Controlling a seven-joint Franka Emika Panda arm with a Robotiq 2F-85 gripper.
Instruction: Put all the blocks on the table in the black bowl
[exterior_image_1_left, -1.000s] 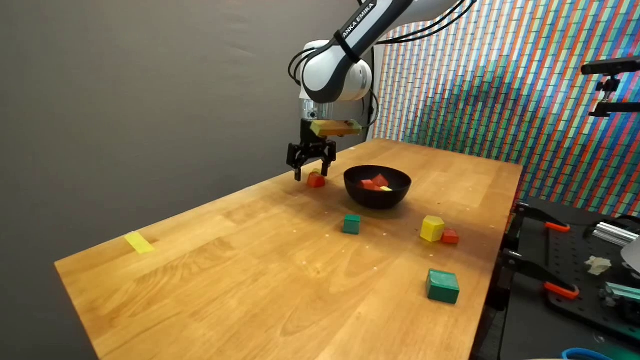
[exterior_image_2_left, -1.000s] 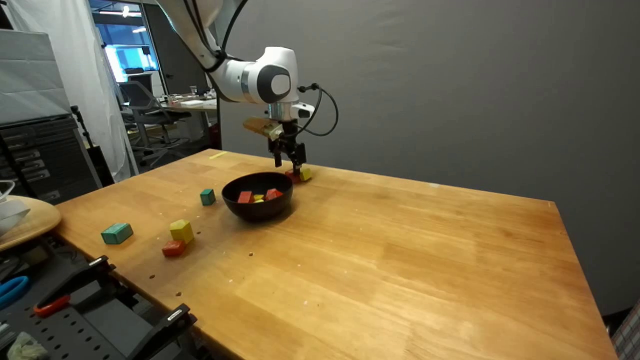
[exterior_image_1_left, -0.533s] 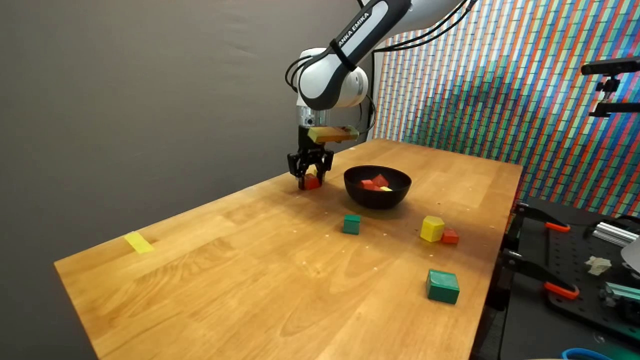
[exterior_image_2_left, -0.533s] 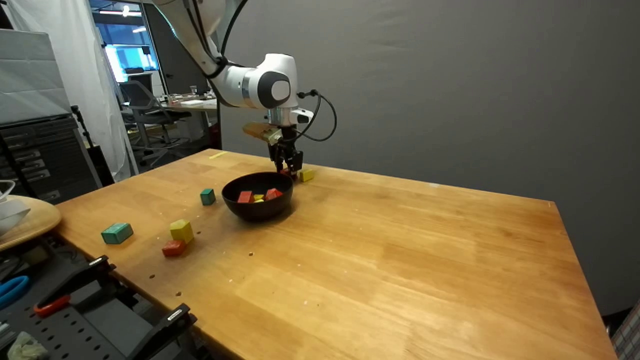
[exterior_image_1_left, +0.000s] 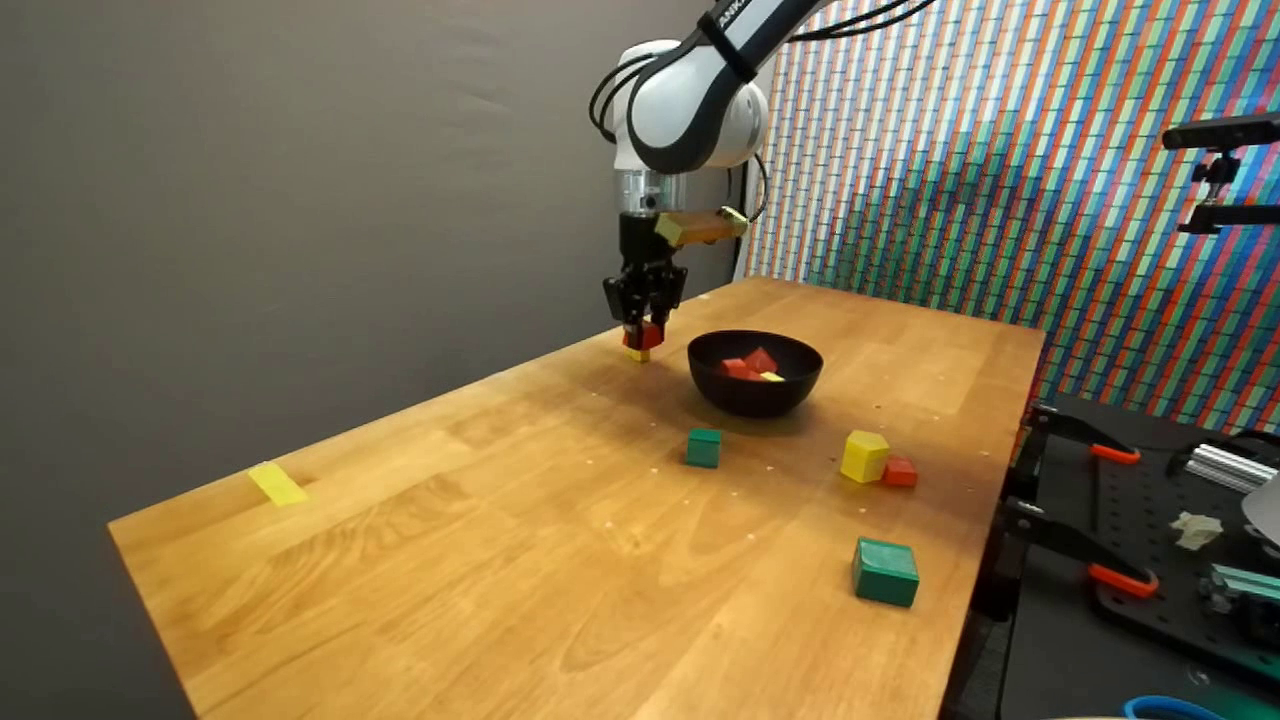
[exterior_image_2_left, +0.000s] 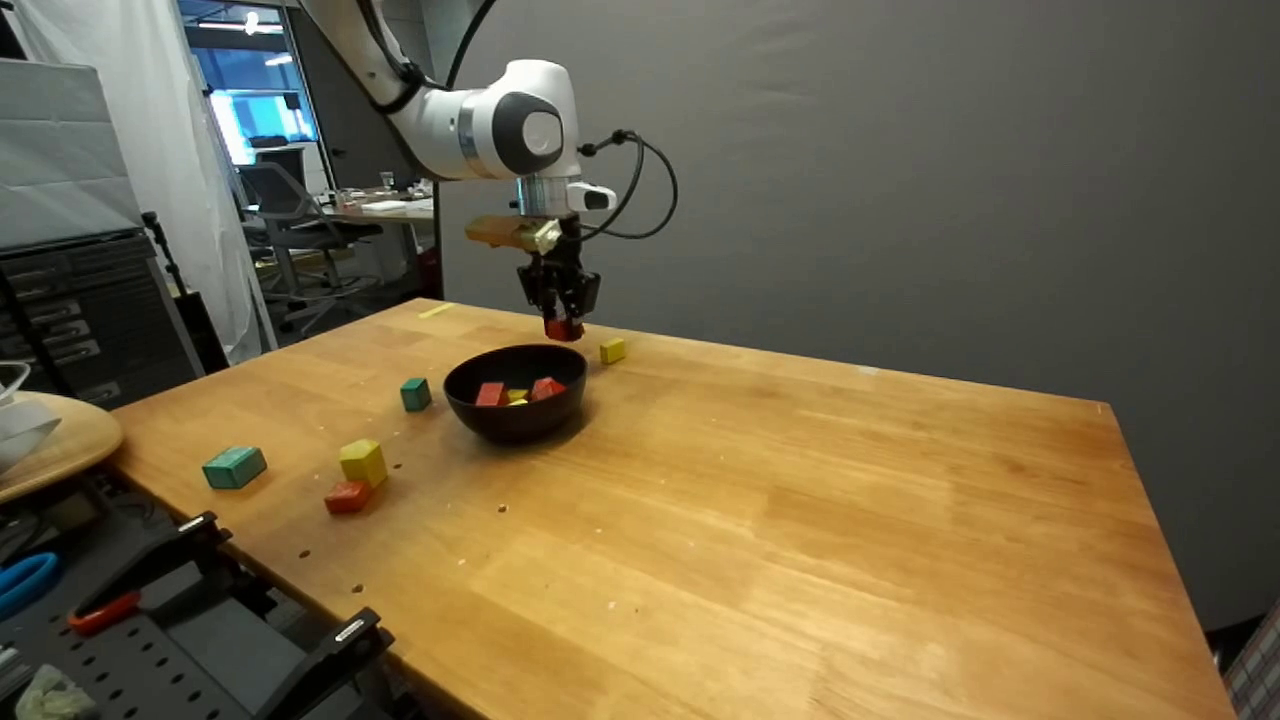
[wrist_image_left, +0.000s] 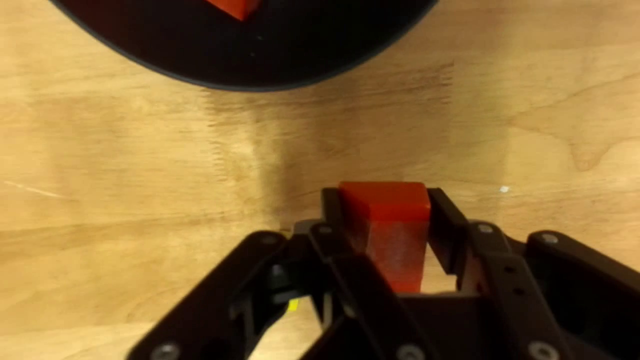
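The gripper (wrist_image_left: 385, 205) had its jaws clenched around a red block (wrist_image_left: 398, 240) and held it above the table (exterior_image_2_left: 800, 500), near the black bowl (exterior_image_2_left: 515, 425) but outside it. In the bowl lay red blocks (exterior_image_2_left: 491, 394) and a partly hidden yellow piece (exterior_image_2_left: 517, 396). I saw also a small yellow block (exterior_image_2_left: 612, 351) on the table near the gripper, and a green block (exterior_image_1_left: 703, 448) near the bowl. A many-sided yellow block (exterior_image_1_left: 864, 457) stood just beside a low red block (exterior_image_1_left: 900, 472); whether they touched, I could not tell. A larger green block (exterior_image_1_left: 886, 572) lay near the table's edge.
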